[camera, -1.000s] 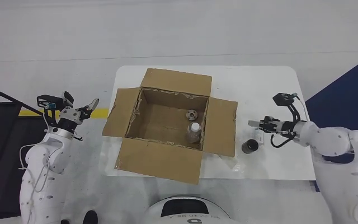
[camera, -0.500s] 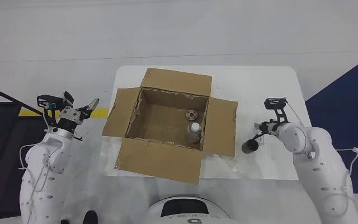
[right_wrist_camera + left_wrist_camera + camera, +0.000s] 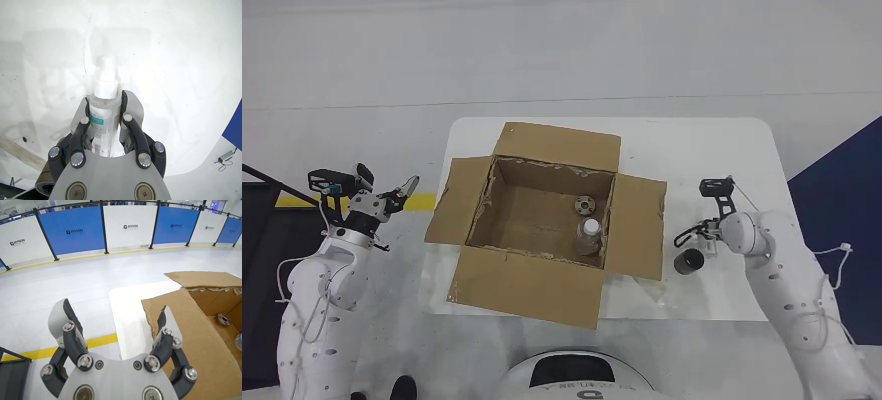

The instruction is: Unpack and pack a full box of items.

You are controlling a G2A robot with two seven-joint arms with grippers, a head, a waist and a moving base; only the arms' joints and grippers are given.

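When we inspected the station, the white table (image 3: 712, 150) carried an open cardboard box (image 3: 637, 228) at its middle, with all four flaps spread outward. We found the left gripper (image 3: 115, 306) off the table's left edge, over the floor and just beside the box's left flap; its jaws stood wide apart with nothing between them. We found the right gripper (image 3: 105, 96) over the bare tabletop to the right of the box, clear of the right flap. Its jaws were clamped on a clear spray bottle (image 3: 105, 85), gripped around the body just below the white pump collar, with the pump head pointing away from the wrist and toward the table surface. We could not tell whether the bottle touched the table.

Inside the box, against the right wall, we noted a second clear bottle with a white cap (image 3: 589, 237); whether it was upright or leaning we could not tell. A dark cylinder (image 3: 689, 261), open at its top end, sat on the table just beside the right gripper, between it and the table's near edge. A small metal flange (image 3: 223, 319) (round, with a centre hole) lay flat on the box floor, near the capped bottle and on its far side.
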